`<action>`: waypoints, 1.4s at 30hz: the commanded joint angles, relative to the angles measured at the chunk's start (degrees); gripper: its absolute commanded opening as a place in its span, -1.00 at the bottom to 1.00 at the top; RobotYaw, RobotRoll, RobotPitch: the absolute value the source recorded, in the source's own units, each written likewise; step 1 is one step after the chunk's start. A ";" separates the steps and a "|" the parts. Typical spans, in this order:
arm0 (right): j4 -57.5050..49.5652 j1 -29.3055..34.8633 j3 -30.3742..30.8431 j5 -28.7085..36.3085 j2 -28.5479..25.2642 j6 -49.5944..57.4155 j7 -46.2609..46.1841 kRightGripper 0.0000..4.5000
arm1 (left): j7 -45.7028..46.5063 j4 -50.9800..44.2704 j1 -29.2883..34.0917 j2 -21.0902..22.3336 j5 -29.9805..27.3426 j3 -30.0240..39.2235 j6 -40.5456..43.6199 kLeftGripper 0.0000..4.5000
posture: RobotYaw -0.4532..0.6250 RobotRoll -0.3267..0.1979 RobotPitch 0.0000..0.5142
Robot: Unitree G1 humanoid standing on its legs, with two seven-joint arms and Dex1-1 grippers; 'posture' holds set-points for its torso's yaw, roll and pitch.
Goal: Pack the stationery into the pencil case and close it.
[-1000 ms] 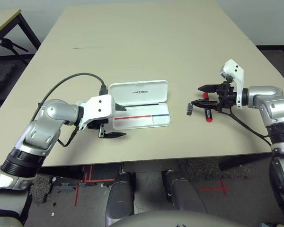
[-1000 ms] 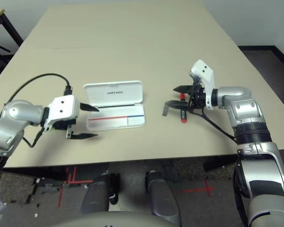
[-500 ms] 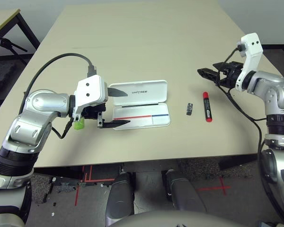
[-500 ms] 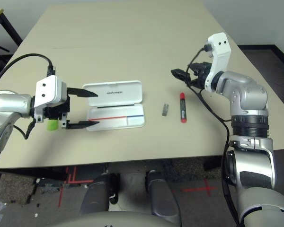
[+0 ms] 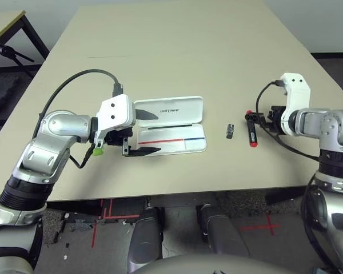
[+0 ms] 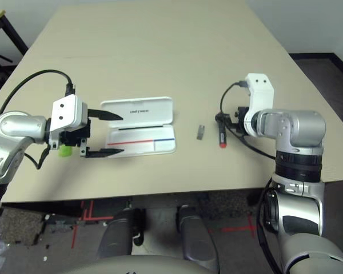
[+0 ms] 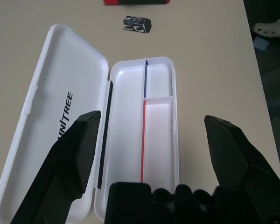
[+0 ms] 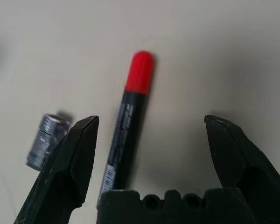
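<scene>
The left gripper's (image 5: 138,133) white housing is hiding most of the lime-green stick (image 5: 96,150). The right gripper (image 8: 151,154) is covering the marker's (image 8: 129,121) upper end, and the small clip-like piece (image 8: 47,140) is blurring beyond detail.

A large beige tabletop (image 5: 177,51) is filling most of the scene, its pale surface lying evenly lit and stretching away toward the far end. A faint dark seam (image 5: 110,56) is running across it on the left. Beyond its left edge, a second table with a yellowish top and black metal legs (image 5: 24,29) is standing on dark grey carpet (image 5: 6,85). Below the near edge, speckled floor is showing, with red tape marks (image 5: 106,211) sticking to it. At the far right, a black baseboard (image 5: 331,55) is running under a pale wall.
</scene>
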 commanded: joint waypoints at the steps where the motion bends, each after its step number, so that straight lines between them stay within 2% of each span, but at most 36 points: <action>1: 0.88 1.51 1.33 -0.33 0.59 -2.13 -0.38 1.00 | -0.32 0.34 -0.48 -0.18 0.65 -0.85 -0.58 0.99 | -0.40 0.25 -0.40; 9: 5.27 1.56 2.50 -0.24 1.69 -5.60 -0.03 1.00 | 0.19 -0.22 -0.29 -0.15 0.81 -0.81 -0.39 0.99 | -0.37 0.25 -0.41; 10: 5.87 1.70 2.57 -0.38 1.55 -6.23 -0.01 0.92 | 0.26 -0.28 -0.24 -0.10 0.84 -0.75 -0.34 1.00 | -0.37 0.25 -0.41; 12: 6.84 1.94 2.84 -0.52 0.92 -7.32 0.35 0.72 | 0.33 -0.41 -0.06 0.10 0.86 -0.53 -0.26 1.00 | -0.36 0.25 -0.41; 21: 10.87 -0.99 3.81 -0.62 -3.68 -10.24 2.87 -0.73 | 0.53 -0.74 0.27 0.45 1.02 -0.26 0.00 1.00 | -0.35 0.25 -0.41; 22: 11.18 -1.36 4.06 -0.55 -4.37 -10.43 3.32 -0.78 | 0.54 -0.81 0.31 0.49 1.02 -0.26 0.03 1.00 | -0.35 0.25 -0.41; 27: 10.08 -2.59 7.81 0.81 -9.99 -12.76 9.85 -0.78 | 0.42 -0.74 0.43 1.17 1.17 -0.15 0.10 1.00 | -0.35 0.25 -0.41; 35: 3.21 -3.10 18.06 1.36 -22.69 -27.30 31.27 -0.78 | 0.01 0.17 0.90 3.38 1.66 0.61 -0.75 1.00 | -0.35 0.25 -0.41; 38: 0.64 -3.94 21.75 0.81 -25.89 -32.60 38.75 -0.78 | -0.14 -0.24 1.52 4.24 1.26 1.09 -0.58 1.00 | -0.33 0.25 -0.40; 42: -1.70 -5.30 25.93 -0.19 -27.54 -38.73 46.74 -0.78 | -0.24 -0.33 2.17 5.01 0.99 1.77 -0.65 1.00 | -0.31 0.25 -0.40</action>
